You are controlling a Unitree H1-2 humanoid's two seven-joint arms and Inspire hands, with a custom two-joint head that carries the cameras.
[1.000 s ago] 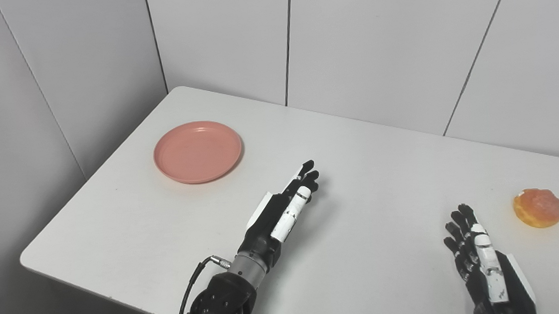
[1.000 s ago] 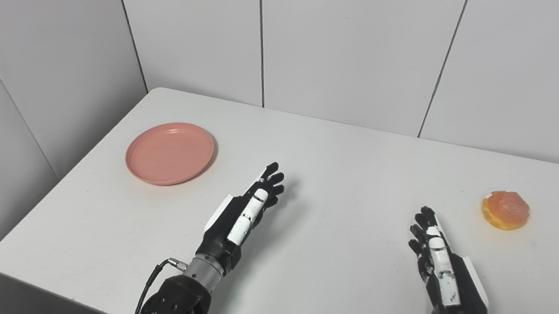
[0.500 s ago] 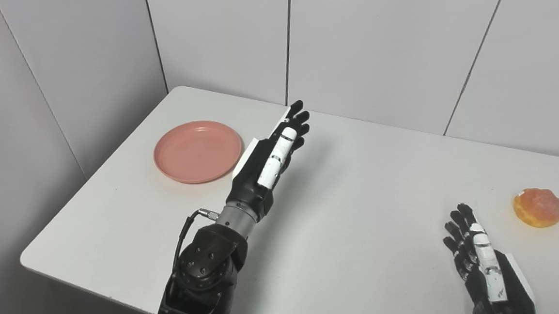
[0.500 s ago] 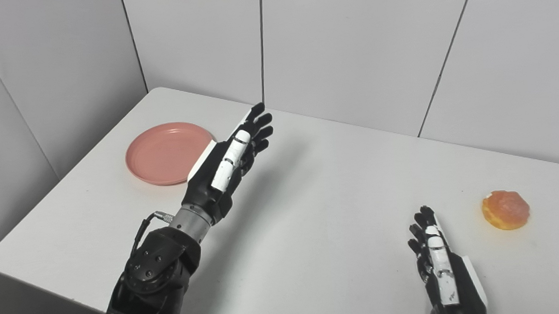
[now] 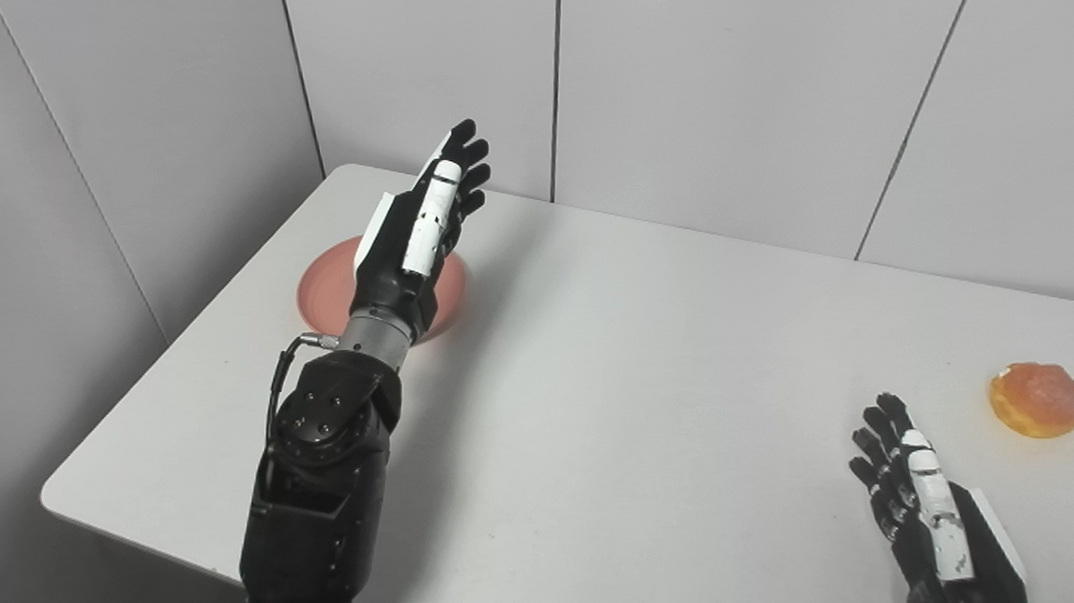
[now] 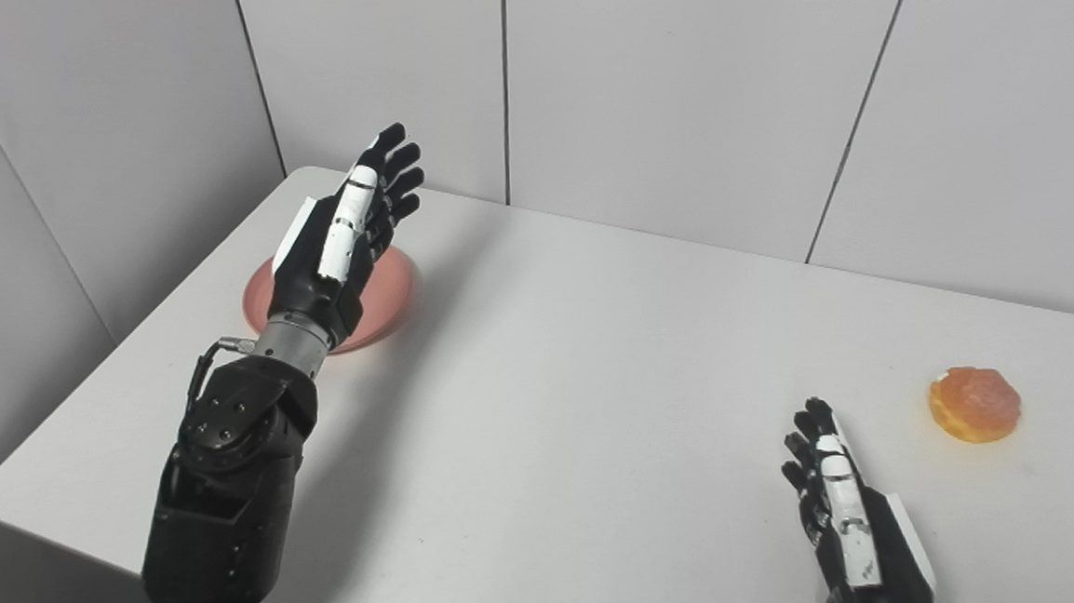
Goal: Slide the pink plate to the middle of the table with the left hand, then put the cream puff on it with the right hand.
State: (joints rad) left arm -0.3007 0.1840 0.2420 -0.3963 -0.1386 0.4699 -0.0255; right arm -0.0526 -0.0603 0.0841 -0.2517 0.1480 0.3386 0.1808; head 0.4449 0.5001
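Two hands, one plate, one puff and one table are counted; nothing else is seen on the tabletop.

Table (image 5: 618, 408): one, white, set in a corner of grey panelled walls (image 5: 719, 76); its near left corner is shown rounded.

Plate (image 5: 320, 289): one, pink, round, shallow; laid flat near the table's far left corner, well left of the middle; its centre is covered in both views by the left hand and wrist, so that only parts at the left and right are seen; whether it is touched by the hand cannot be told.

Puff (image 5: 1037, 399): one, orange-brown, glazed on top; laid on the table near the right edge, well apart from the plate; touched by nothing.

Left hand (image 5: 416, 230): one, black with white panels; held over the plate, edge-on, fingers (image 5: 465, 157) stretched out straight and close together toward the back wall; nothing is gripped.

Right hand (image 5: 922, 502): one, seen low at the bottom right, near the puff but apart from it, to its left and nearer the camera; fingers (image 5: 881, 430) extended and slightly spread; nothing is held.
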